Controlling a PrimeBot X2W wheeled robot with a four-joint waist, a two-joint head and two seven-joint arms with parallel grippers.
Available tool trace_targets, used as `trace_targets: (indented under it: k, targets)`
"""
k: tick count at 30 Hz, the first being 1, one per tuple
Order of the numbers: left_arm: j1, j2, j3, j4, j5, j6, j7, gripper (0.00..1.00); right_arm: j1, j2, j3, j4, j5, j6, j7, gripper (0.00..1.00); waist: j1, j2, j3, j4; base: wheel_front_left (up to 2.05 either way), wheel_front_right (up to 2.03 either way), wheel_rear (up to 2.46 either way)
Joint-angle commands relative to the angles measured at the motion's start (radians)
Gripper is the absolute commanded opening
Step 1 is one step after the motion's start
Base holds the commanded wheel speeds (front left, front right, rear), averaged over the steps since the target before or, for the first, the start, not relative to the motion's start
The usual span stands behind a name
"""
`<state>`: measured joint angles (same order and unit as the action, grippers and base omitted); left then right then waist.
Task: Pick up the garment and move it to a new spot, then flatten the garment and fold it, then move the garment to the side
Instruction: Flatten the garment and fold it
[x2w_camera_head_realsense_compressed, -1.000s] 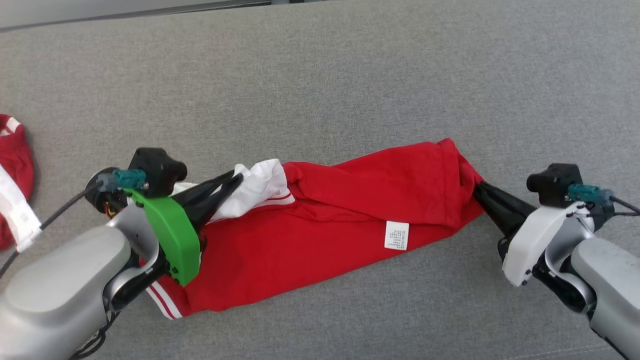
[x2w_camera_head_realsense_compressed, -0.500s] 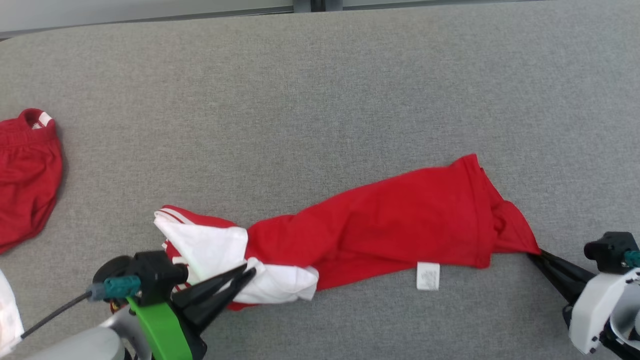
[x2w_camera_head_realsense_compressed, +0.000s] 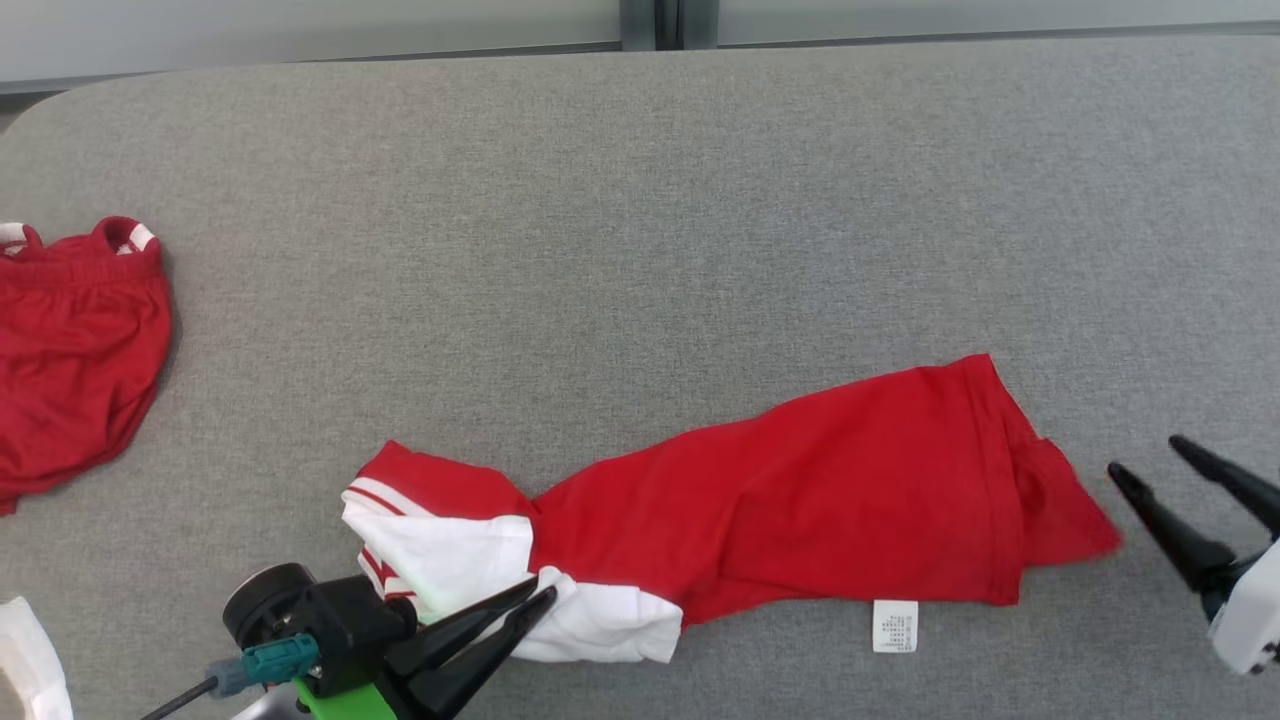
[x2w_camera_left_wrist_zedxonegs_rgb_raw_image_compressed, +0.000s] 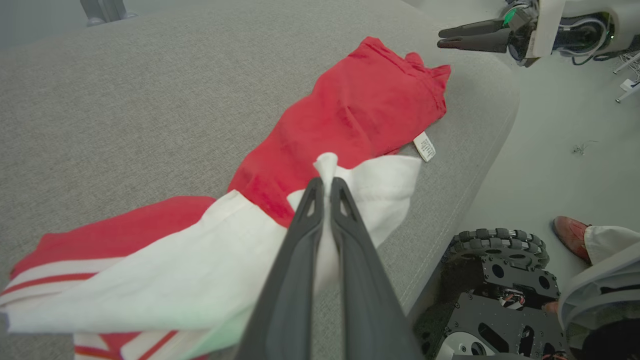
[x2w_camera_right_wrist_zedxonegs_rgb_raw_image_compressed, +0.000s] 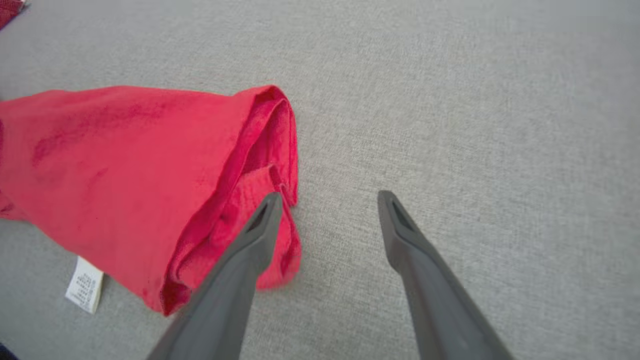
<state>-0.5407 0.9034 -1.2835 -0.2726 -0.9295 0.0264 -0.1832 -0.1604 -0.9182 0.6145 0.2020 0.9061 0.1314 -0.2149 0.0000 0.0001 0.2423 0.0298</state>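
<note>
Garment (x2w_camera_left_wrist_zedxonegs_rgb_raw_image_compressed: 360, 105) fold inside left pincer (x2w_camera_left_wrist_zedxonegs_rgb_raw_image_compressed: 325, 182)

The red garment (x2w_camera_head_realsense_compressed: 800, 500), its white striped end bunched, lies stretched out, rumpled, on the grey surface (x2w_camera_head_realsense_compressed: 600, 250).

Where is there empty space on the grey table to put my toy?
The big bare stretch of grey table runs between the far edge and the long red-and-white garment, right of the other red garment. The near edge is crowded: the left claw pinches the garment's white end and the open right claw sits by its red end.
</note>
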Motion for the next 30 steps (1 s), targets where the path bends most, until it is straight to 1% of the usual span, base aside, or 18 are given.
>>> trace_targets:
  k: [1,4,8,11,14,15,16,17,19,22,24,26,27,28,29,30]
  targets:
    - [0.017,-0.013,0.003,0.017,0.015,-0.004,-0.007,0.00,0.007,-0.008,-0.035,-0.028,-0.016,-0.001,0.018,1.00,0.0000,-0.0001,-0.002,0.008,0.00,0.00,0.00]
    - [0.018,-0.043,0.003,0.048,0.034,-0.024,-0.018,0.00,0.008,0.005,-0.090,-0.091,-0.028,-0.001,0.061,1.00,0.0000,-0.0001,-0.001,0.023,0.00,0.00,0.00]
    - [0.001,-0.081,0.003,0.085,0.050,-0.044,-0.021,0.00,0.022,0.057,-0.103,-0.159,-0.032,-0.001,0.144,1.00,0.0000,-0.0001,0.004,0.052,0.00,0.00,0.00]
    - [-0.019,-0.110,0.003,0.109,0.069,-0.057,-0.014,0.00,0.028,0.100,-0.085,-0.152,-0.039,-0.001,0.214,1.00,0.0000,-0.0001,0.013,0.076,0.00,0.00,0.00]
    - [-0.030,-0.138,0.002,0.127,0.084,-0.071,-0.012,0.00,0.019,0.137,-0.061,-0.125,-0.031,-0.001,0.258,1.00,0.0000,-0.0001,0.018,0.096,0.00,0.00,0.00]
    - [-0.034,-0.146,0.003,0.133,0.087,-0.076,-0.012,0.00,0.011,0.148,-0.048,-0.116,-0.029,-0.001,0.268,0.71,0.0000,-0.0001,0.019,0.102,0.00,0.00,0.00]
    - [-0.038,-0.151,0.003,0.137,0.090,-0.080,-0.013,0.00,0.002,0.152,-0.039,-0.113,-0.029,-0.001,0.270,0.26,0.0000,-0.0001,0.020,0.106,0.00,0.00,0.00]
    - [-0.043,-0.160,0.003,0.142,0.095,-0.081,-0.015,0.00,-0.008,0.158,-0.028,-0.112,-0.021,-0.001,0.271,0.00,0.0000,-0.0001,0.022,0.113,0.00,0.00,0.00]
    - [-0.046,-0.169,0.003,0.152,0.097,-0.089,-0.018,0.00,-0.027,0.169,-0.019,-0.132,-0.001,-0.001,0.261,0.00,0.0000,-0.0001,0.022,0.121,0.00,0.00,0.00]
    - [-0.045,-0.178,0.003,0.159,0.100,-0.091,-0.022,0.00,-0.068,0.170,-0.044,-0.164,0.035,-0.001,0.224,0.00,0.0000,-0.0001,0.021,0.125,0.00,0.00,0.00]
    - [-0.042,-0.179,0.003,0.158,0.103,-0.090,-0.021,0.00,-0.118,0.160,-0.069,-0.165,0.019,-0.001,0.199,0.00,0.0000,-0.0001,0.023,0.126,0.00,0.00,0.00]
    - [-0.041,-0.176,0.003,0.154,0.106,-0.089,-0.020,0.00,-0.180,0.177,-0.107,-0.122,-0.013,-0.001,0.169,0.00,0.0000,-0.0001,0.028,0.123,0.00,0.00,0.00]
    - [-0.042,-0.173,0.003,0.151,0.107,-0.089,-0.018,0.00,-0.214,0.210,-0.154,-0.058,-0.026,-0.002,0.145,0.00,0.0000,-0.0001,0.031,0.120,0.00,0.00,0.00]
    - [-0.043,-0.173,0.003,0.148,0.107,-0.090,-0.017,0.00,-0.236,0.240,-0.184,-0.001,-0.038,-0.002,0.141,0.17,0.0000,-0.0001,0.032,0.118,0.00,0.00,0.00]
    - [-0.045,-0.175,0.002,0.146,0.106,-0.092,-0.013,0.00,-0.258,0.268,-0.185,0.045,-0.064,-0.001,0.152,1.00,0.0000,-0.0001,0.032,0.119,0.00,0.00,0.00]
    - [-0.048,-0.177,0.002,0.144,0.110,-0.096,-0.012,0.00,-0.277,0.288,-0.181,0.078,-0.085,-0.001,0.161,1.00,0.0000,-0.0001,0.032,0.121,0.00,0.00,0.00]
